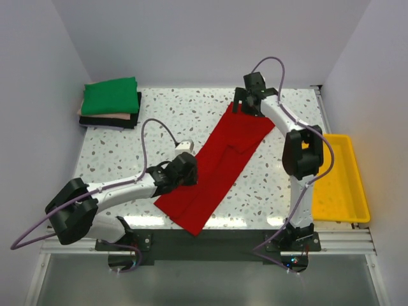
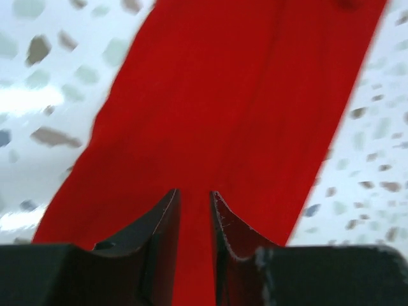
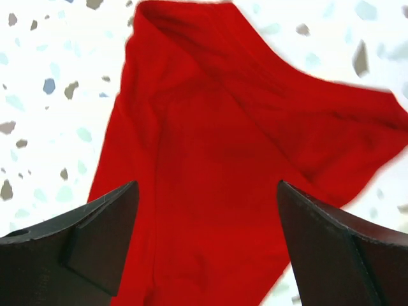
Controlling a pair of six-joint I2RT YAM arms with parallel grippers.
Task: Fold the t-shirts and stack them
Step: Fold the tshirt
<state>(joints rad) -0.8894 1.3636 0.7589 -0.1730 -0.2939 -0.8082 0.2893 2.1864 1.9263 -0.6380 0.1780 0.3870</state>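
Note:
A bright red t-shirt lies folded into a long strip, running diagonally from the far middle of the table to its near edge. My left gripper hovers over the strip's left side; in the left wrist view its jaws stand a narrow gap apart, with flat red cloth showing through the gap. My right gripper is at the strip's far end. It is wide open above the red cloth, holding nothing. Folded tees are stacked at the far left: green on top, then pale pink, then black.
A yellow plastic tray sits off the table's right edge beside the right arm. White walls close in the table at the back and both sides. The speckled tabletop shows between the stack and the red shirt.

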